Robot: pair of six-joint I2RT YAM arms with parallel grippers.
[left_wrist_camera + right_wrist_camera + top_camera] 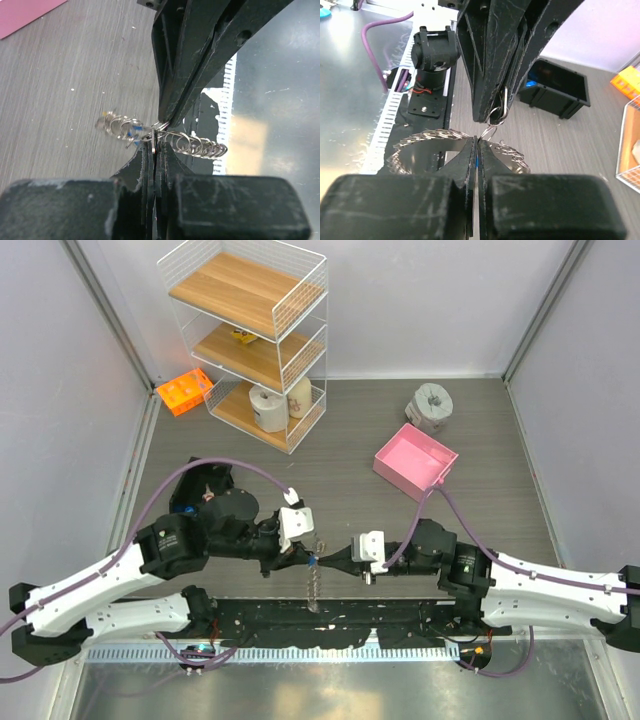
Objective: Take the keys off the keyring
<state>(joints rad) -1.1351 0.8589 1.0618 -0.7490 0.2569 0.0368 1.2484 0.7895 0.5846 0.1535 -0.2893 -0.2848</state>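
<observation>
Our left end effector [304, 558] is clenched on the keyring [314, 585], which hangs from its tip above the desk [360, 440]. Just beside its fingertips, the keys [131, 133] sit threaded on the loop. Tip to tip with it, our right end effector [324, 562] is clenched on the keyring too. We judge that no key is off yet, so all the removal is left.

Your left arm [90, 590] and right arm [550, 585] both wear white shells on their long links, with black joints between. A purple cable [232, 462] loops from each one to a white camera block [296, 525] at the wrist. Look closely at the black fingers [467, 165]: thin, flat, tapering blades, scuffed with pale scratches, with a chunky black block behind them.
</observation>
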